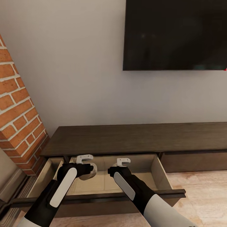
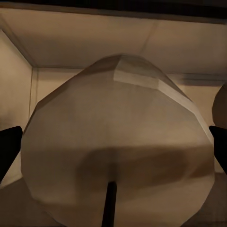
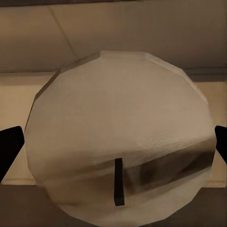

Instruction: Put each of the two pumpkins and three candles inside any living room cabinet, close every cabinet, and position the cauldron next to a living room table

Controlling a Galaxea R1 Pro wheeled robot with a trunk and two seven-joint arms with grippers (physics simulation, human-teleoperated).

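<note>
The dark brown cabinet stands against the wall with its left drawer pulled open, showing a pale beige inside. Both arms reach down into this drawer. My left gripper is shut on a pale candle, whose edge shows beside the fingers. A dark fingertip sits at each side of it. My right gripper is shut on a second candle with a dark wick, held over the drawer floor. Pumpkins, cauldron and table are out of view.
A red brick column stands close at the left. A black TV hangs on the wall above the unit. The drawer's dark front juts out over the wooden floor. A closed drawer front lies to the right.
</note>
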